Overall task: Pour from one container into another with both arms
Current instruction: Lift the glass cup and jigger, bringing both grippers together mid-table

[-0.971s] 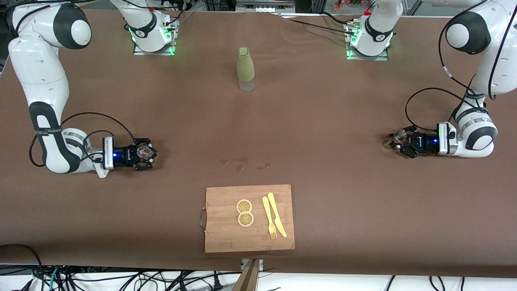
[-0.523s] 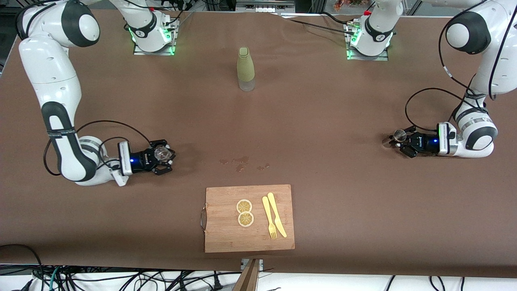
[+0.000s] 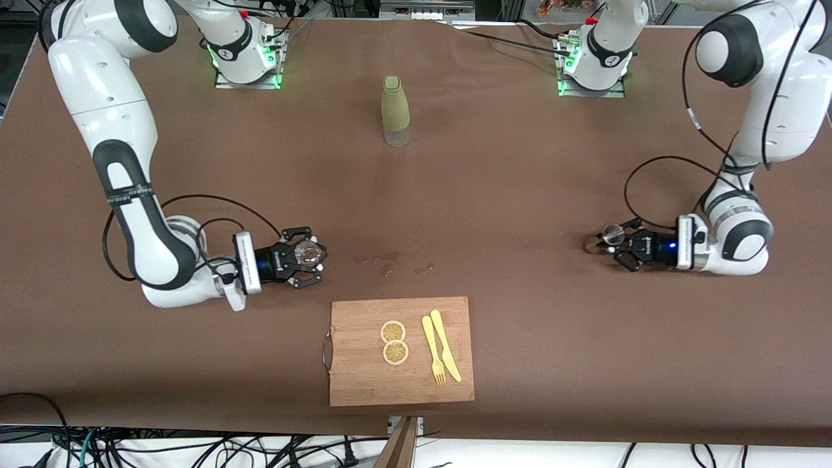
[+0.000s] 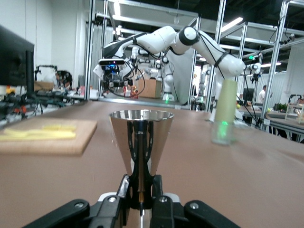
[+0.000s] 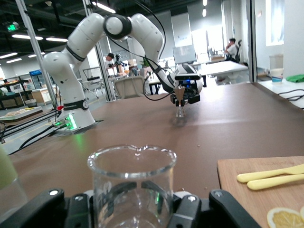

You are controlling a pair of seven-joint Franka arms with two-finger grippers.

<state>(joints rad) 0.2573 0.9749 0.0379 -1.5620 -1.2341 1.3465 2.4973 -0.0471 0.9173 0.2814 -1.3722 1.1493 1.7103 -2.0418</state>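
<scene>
My right gripper (image 3: pixel 311 256) is shut on a clear glass beaker (image 3: pixel 308 252), held upright well above the table by the cutting board's corner toward the right arm's end. The beaker (image 5: pixel 131 185) fills the right wrist view between the fingers (image 5: pixel 187 209). My left gripper (image 3: pixel 610 243) is shut on a small silver metal cone cup (image 3: pixel 611 234), upright low over the table toward the left arm's end. In the left wrist view the cup (image 4: pixel 141 142) stands between the fingers (image 4: pixel 159 197). The two containers are far apart.
A pale green bottle (image 3: pixel 395 110) stands between the two bases. A wooden cutting board (image 3: pixel 364 383) carries two lemon slices (image 3: pixel 394 342), a yellow fork and a knife (image 3: pixel 442 354). Small wet spots (image 3: pixel 389 263) mark the cloth between board and bottle.
The right arm has carried the beaker well toward the table's middle. The left arm has shifted the metal cup a little toward the middle too. The right grip is unchanged, but the left gripper has closed further on the cup.
</scene>
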